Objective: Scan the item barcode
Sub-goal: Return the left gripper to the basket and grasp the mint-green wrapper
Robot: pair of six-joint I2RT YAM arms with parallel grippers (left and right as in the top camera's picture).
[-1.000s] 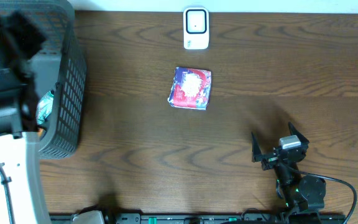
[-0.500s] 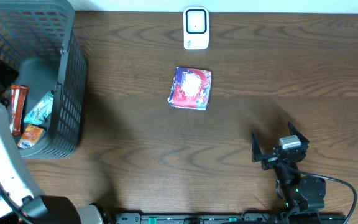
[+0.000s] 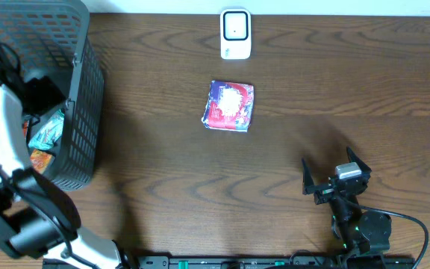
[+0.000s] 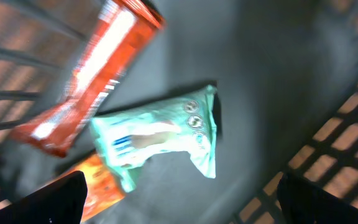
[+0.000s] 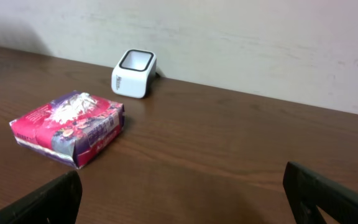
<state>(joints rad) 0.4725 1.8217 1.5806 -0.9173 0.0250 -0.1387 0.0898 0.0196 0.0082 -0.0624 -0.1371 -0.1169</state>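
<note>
Left fingers [image 4: 48, 199] gape empty over the basket [image 3: 84, 112], which holds a red bar [image 4: 92, 74], teal packet [image 4: 160, 140] and orange packet [image 4: 101, 183]. Right fingers [image 5: 42, 202] spread empty above the table [image 5: 229, 155].

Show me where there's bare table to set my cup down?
The widest bare wood lies between the basket and the pink packet, and along the front from the basket to the right gripper. The back stretch to the right of the white scanner is bare too. It is crowded inside the basket, where snack packets lie piled.
</note>
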